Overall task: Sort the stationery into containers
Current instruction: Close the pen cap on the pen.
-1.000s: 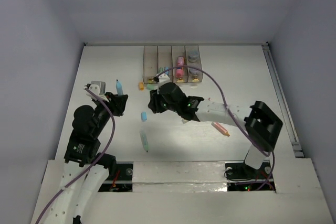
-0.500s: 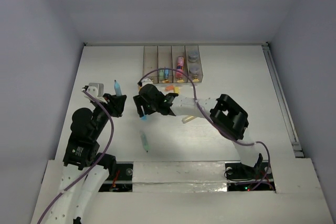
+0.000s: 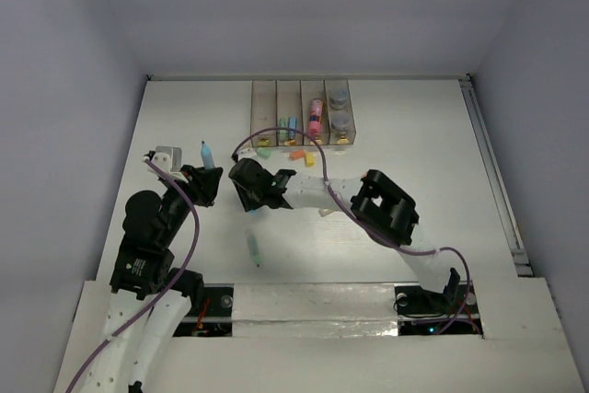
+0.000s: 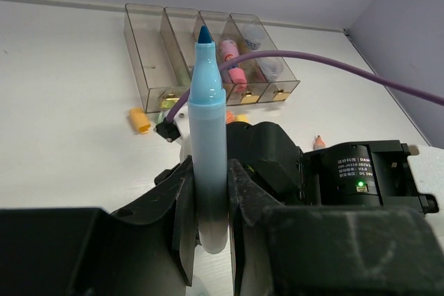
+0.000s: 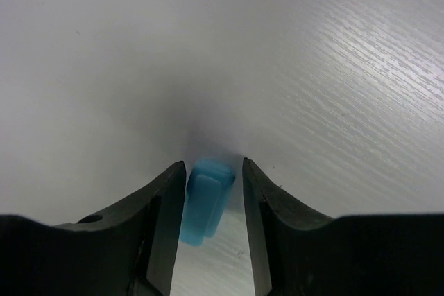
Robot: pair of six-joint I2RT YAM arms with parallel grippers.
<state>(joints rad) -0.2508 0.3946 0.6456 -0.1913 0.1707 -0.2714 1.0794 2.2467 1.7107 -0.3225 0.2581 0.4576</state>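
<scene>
Blue marker (image 4: 208, 136) clamped in left jaws; right jaws apart, straddling blue cap (image 5: 206, 199).

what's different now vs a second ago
The right gripper swept left across the table, away from the bins, and came down over the loose blue cap. Its fingers now straddle the cap, not visibly closed on it. Unchanged: the left gripper keeps the uncapped blue marker clamped upright, and the green marker lies where it was.
</scene>
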